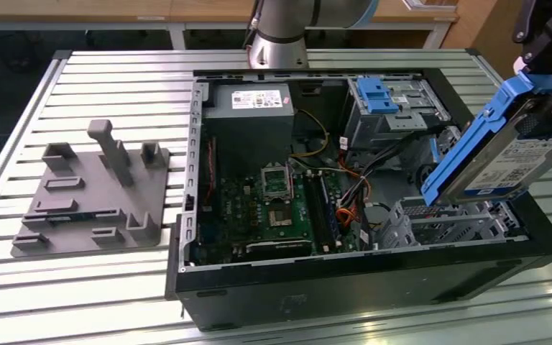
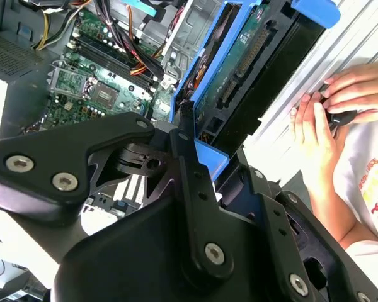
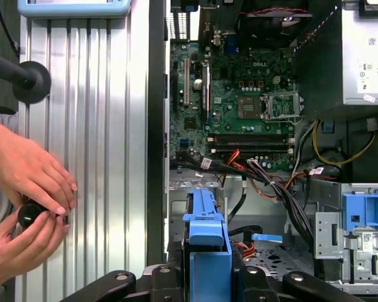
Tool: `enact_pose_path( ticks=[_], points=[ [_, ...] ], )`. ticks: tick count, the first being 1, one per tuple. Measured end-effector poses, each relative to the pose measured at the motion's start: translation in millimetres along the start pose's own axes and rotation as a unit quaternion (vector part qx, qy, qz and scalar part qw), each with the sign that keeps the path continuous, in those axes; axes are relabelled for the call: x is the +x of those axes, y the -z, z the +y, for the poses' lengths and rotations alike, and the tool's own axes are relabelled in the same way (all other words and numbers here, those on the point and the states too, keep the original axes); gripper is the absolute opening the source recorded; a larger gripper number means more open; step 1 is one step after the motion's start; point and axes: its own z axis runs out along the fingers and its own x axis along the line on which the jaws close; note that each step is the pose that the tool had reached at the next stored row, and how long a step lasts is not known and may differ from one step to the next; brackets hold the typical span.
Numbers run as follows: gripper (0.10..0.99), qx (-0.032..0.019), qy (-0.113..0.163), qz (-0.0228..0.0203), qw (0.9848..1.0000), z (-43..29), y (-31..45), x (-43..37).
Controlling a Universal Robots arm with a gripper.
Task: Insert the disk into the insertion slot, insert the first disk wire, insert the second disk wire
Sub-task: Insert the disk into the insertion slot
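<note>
Disk: the disk (image 1: pixel 511 162) hangs in the air in the upper half of the exterior view's right side; it is steeply tilted, its labelled face to the camera, and its blue carrier edge slants from upper right to lower left
Lower end: it sits just above the insertion slot (image 1: pixel 448 224), near it but apart
Why tilted: my guess is that the slant lets the low end clear the wall of the computer case (image 1: pixel 353 287) and point at the cage's mouth
Insertion slot: a low bare-metal cage in the lower right corner of the case interior; nothing sits in it, so the first step is not yet done
Gripper: the gripper (image 1: pixel 549 93) is clamped on the disk's upper end, at the exterior view's upper right
Grip detail: in the second wrist view, black fingers (image 2: pixel 188 145) press the blue carrier from both sides with no gap, and the first wrist view shows the carrier pinched the same way
Wires: a bundle of loose cables (image 1: pixel 353 194) lies between the green board and the slot; I cannot tell which of them serve the disk
Taller cage: a taller cage (image 1: pixel 391 108) with a blue clip stands at the upper right of the interior, well apart from the disk's lower end
Fixture: a grey fixture (image 1: pixel 94 194) rests on the slatted table (image 1: pixel 113 79) at the exterior view's left
Hands: in the first wrist view a person's hands (image 3: pixel 25 201) cup a small black round object over the table, outside the case wall and clear of the gripper
</note>
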Motion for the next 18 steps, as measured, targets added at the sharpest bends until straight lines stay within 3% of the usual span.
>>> enact_pose_path(
  ticks=[5, 15, 18],
  points=[
    [0.365, -0.0002, 0.000, -0.0085, 1.0000, 0.0, 0.0, 0.4],
    [0.365, -0.0006, 0.001, -0.0349, 0.9994, 0.0, 0.1, 3.0],
    [0.365, -0.0007, 0.001, -0.0369, 0.9993, -0.1, 0.0, 3.3]
  ],
)
